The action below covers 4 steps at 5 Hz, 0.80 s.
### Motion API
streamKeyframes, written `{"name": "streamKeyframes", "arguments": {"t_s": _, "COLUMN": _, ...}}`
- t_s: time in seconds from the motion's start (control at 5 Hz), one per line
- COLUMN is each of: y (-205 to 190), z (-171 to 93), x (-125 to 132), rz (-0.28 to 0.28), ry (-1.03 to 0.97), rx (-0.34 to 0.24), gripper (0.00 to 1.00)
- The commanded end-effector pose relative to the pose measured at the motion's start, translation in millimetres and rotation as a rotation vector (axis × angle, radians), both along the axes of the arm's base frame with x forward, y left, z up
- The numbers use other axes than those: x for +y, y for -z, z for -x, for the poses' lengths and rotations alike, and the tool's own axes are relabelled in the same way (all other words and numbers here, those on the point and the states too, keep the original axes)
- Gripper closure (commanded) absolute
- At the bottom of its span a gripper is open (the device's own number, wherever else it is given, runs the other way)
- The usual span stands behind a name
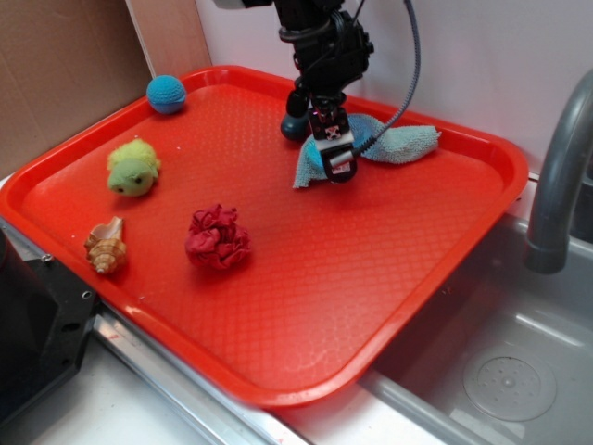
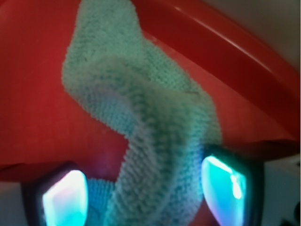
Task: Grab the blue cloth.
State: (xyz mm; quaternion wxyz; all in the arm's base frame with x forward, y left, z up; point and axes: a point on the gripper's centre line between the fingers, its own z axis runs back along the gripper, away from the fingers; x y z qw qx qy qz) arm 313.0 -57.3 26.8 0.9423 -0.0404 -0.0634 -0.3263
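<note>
The end effector (image 1: 335,165) straddles the blue cloth (image 1: 398,144) with parted fingers (image 2: 63,197); nothing blocks it.

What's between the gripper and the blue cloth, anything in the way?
Nothing visible. The gripper is right over the blue cloth, and the wrist view shows the cloth running between its fingers.

Tabletop: I see a red tray (image 1: 398,278).
On it: blue cloth (image 1: 398,144), blue ball (image 1: 166,94), green plush (image 1: 133,168), shell (image 1: 107,246), red fabric bundle (image 1: 218,238).
</note>
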Motion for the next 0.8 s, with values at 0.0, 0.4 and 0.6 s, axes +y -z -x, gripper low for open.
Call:
{"name": "streamKeyframes", "arguments": {"t_s": 0.0, "y": -10, "z": 34, "x": -28, "rz": -0.022, "ry": -0.050, "rx": -0.015, "gripper": 1.00}}
{"name": "streamKeyframes", "arguments": {"t_s": 0.4, "y": -57, "z": 44, "x": -9, "rz": -0.048, "ry": -0.178, "rx": -0.116, "gripper": 1.00}}
{"name": "streamKeyframes", "arguments": {"t_s": 0.6, "y": -102, "z": 54, "x": 17, "rz": -0.119, "ry": -0.425, "rx": -0.113, "gripper": 1.00}}
